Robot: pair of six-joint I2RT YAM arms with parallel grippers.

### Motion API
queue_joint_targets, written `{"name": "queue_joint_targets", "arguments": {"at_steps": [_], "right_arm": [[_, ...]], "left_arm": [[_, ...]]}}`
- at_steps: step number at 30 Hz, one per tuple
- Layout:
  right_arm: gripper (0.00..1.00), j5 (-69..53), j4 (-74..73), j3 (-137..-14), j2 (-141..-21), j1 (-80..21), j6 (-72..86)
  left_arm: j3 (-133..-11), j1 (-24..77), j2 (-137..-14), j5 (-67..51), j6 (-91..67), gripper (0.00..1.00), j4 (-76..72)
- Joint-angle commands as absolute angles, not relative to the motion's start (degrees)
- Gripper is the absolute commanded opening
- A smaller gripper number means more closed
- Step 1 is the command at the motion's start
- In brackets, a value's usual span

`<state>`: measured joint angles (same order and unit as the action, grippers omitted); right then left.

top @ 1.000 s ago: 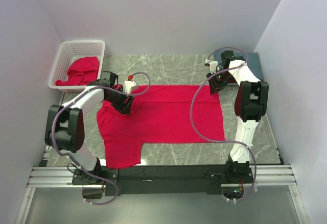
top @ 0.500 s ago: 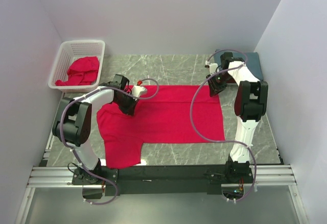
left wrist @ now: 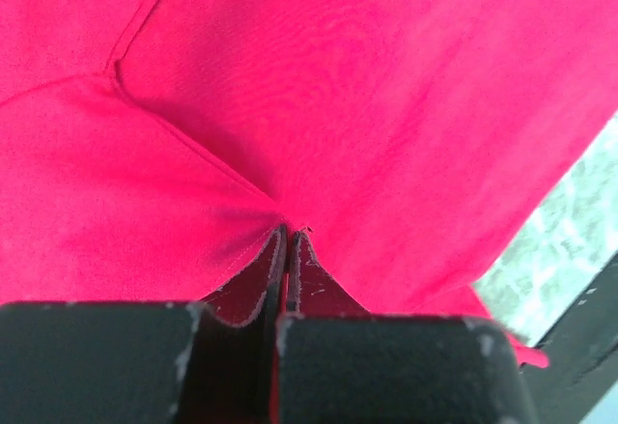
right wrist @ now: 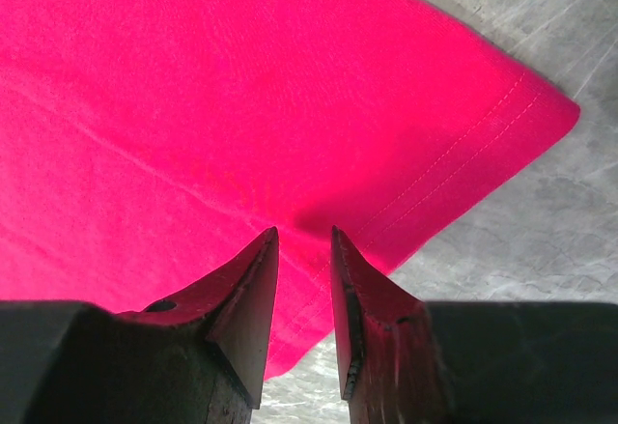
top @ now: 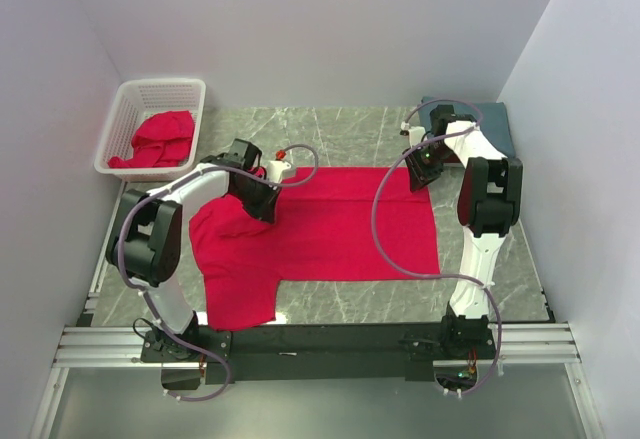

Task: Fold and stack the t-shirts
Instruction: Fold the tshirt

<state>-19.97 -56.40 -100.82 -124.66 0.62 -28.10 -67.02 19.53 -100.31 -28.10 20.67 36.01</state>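
A bright red t-shirt (top: 330, 229) lies spread flat on the marble table, one sleeve toward the near left. My left gripper (top: 262, 201) is down on its far left shoulder area. In the left wrist view this gripper (left wrist: 289, 231) is shut on a pinch of the red cloth (left wrist: 367, 105), which puckers at the tips. My right gripper (top: 420, 171) sits over the shirt's far right hem corner. In the right wrist view it (right wrist: 304, 236) stands open, fingers slightly apart over the stitched hem (right wrist: 454, 163). A folded slate-blue t-shirt (top: 497, 124) lies at the back right, partly behind the right arm.
A white lattice basket (top: 128, 99) at the back left holds crumpled red t-shirts (top: 160, 139). Walls close in on the left, back and right. Bare marble (top: 330, 129) shows behind the shirt and in front of it (top: 400, 299).
My left gripper has shut on the red cloth and slid a little right over the shirt's left part. The right gripper has stayed where it was.
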Motion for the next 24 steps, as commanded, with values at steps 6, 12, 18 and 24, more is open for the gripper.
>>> {"name": "queue_joint_targets", "arguments": {"at_steps": [6, 12, 18, 24], "right_arm": [[0.35, -20.0, -56.5, -101.6, -124.8, 0.3, -28.0], [0.36, -20.6, -57.1, -102.4, -125.1, 0.3, -27.7], [0.36, -21.4, -56.8, -100.6, -123.6, -1.4, -26.8], [0.35, -18.7, -53.9, -97.5, -122.6, -3.0, -24.0]], "left_arm": [[-69.4, 19.6, -102.7, -35.5, 18.8, 0.20, 39.1], [-69.2, 19.0, -100.8, -41.4, 20.8, 0.33, 41.7], [-69.0, 13.0, -97.2, -40.0, 19.6, 0.41, 39.8], [-72.1, 4.5, -99.8, -33.2, 20.1, 0.39, 39.3]]}}
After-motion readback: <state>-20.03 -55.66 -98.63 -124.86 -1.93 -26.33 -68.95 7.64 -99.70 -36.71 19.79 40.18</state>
